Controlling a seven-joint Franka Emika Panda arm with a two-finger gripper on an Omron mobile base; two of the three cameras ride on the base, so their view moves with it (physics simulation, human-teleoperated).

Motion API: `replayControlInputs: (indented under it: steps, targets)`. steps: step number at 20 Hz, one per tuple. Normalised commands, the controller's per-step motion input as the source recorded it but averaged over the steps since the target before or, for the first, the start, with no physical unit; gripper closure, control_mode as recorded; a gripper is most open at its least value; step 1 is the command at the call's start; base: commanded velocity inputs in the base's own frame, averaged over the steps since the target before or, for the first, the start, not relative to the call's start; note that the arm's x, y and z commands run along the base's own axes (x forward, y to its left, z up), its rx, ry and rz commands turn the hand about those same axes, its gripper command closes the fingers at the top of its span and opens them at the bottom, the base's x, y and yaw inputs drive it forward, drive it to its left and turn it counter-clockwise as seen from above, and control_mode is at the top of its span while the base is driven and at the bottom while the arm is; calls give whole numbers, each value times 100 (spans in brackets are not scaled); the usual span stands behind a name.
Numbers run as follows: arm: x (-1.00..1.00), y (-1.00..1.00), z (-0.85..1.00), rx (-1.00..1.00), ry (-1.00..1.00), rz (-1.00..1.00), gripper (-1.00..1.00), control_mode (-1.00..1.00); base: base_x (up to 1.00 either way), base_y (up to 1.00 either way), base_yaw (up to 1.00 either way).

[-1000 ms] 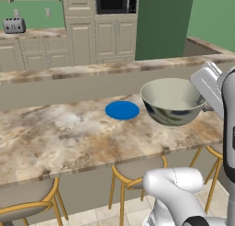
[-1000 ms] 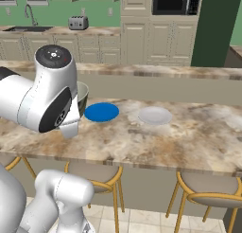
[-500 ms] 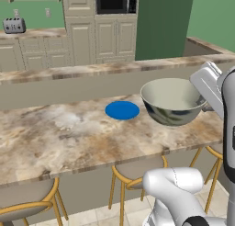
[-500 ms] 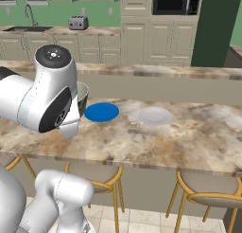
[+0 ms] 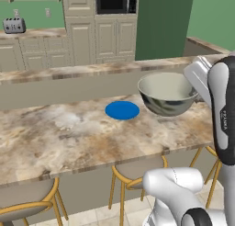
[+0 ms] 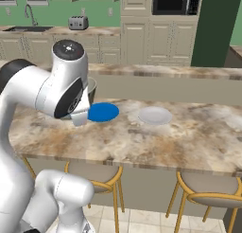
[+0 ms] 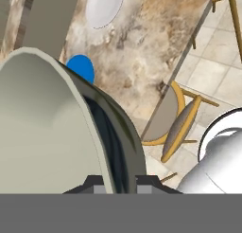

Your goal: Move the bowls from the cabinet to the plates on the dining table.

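Mottled beige-brown stone tops the dining table [image 5: 59, 138], with yellow-framed stools [image 6: 97, 173] tucked under its near edge and beige kitchen cupboards along the green wall behind. Above this top, the gripper [image 7: 115, 183] is clenched on the rim of the large grey-white bowl [image 5: 167, 93]: in the hand view one finger sits on each side of the bowl's wall, which rises between them. The bowl hangs in the air over the table, upright or nearly so, its mouth open to the ceiling and its pale inside bare, with nothing in it. Its outer wall shows a dark pattern.

Just beside the bowl, toward the arm's left, lies the blue plate [image 5: 122, 110], flat on the stone with nothing on it. In the right base view the arm's white body covers most of the bowl, and the blue plate peeks out next to it. Further along the table, apart from the blue one, lies the pale plate [image 6: 155, 115], also flat and bare. In the hand view both plates appear beyond the bowl's rim, the blue one nearer, the pale one further off.

On the far worktop stands a silver toaster [image 5: 13, 25], and a black microwave [image 6: 174, 2] sits in the tall unit.
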Motion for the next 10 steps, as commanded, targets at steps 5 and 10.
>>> replayControlInputs:
  steps: [5,10]
  targets:
    - [78,-5,0,0,0,-9,100,-100,0,0,0]
    - [96,4,-22,-1,2,-10,100,-100,0,0,0]
